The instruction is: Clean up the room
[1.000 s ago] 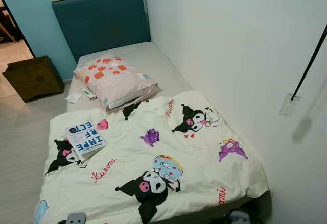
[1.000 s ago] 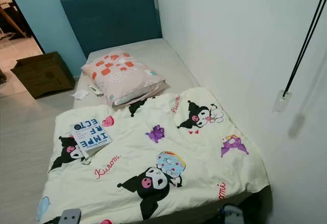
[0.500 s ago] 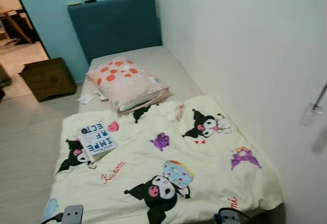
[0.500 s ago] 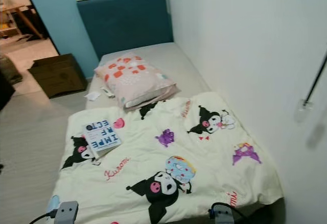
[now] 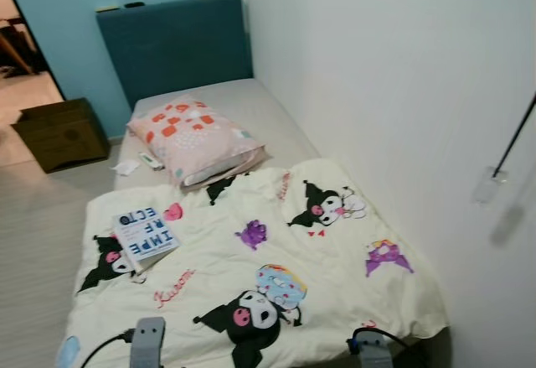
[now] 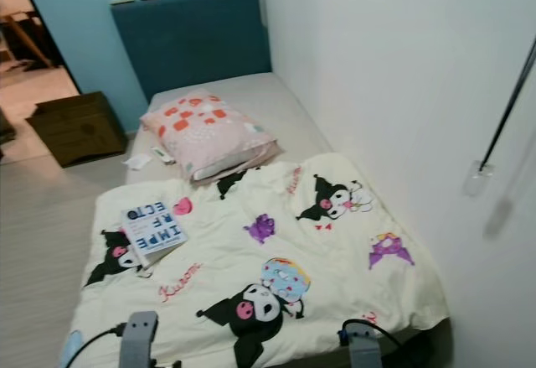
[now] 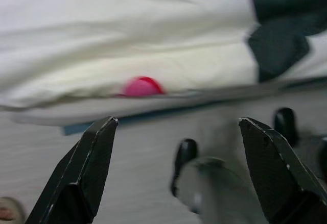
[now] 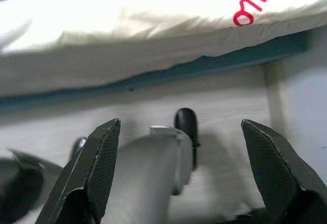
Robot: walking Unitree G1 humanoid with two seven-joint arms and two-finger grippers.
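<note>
- A bed (image 5: 209, 108) with a teal headboard (image 5: 172, 45) runs from the frame's upper middle to its bottom edge, against the white wall (image 5: 402, 75) on the right.
- A cream cartoon-print duvet (image 5: 276, 267) covers the lower half of the frame; the wrist views add its hanging edge, the teal bed base and pale floor below.
- A pink patterned pillow (image 5: 193, 137) lies centre-left, just above the duvet.
- A dark box (image 5: 54, 133) sits on the floor at the left edge.
- A book (image 5: 144, 232) lies on the duvet's left side, lower left of centre.
- Small items (image 5: 138, 163) lie left of the pillow; too small to identify.
- Left gripper (image 7: 176, 168) and right gripper (image 8: 179, 170) hang spread wide, holding nothing, over the floor.
- Since half a second ago, the whole scene has shifted left, so the camera moved; both wrist mounts show higher at the bottom edge.
</note>
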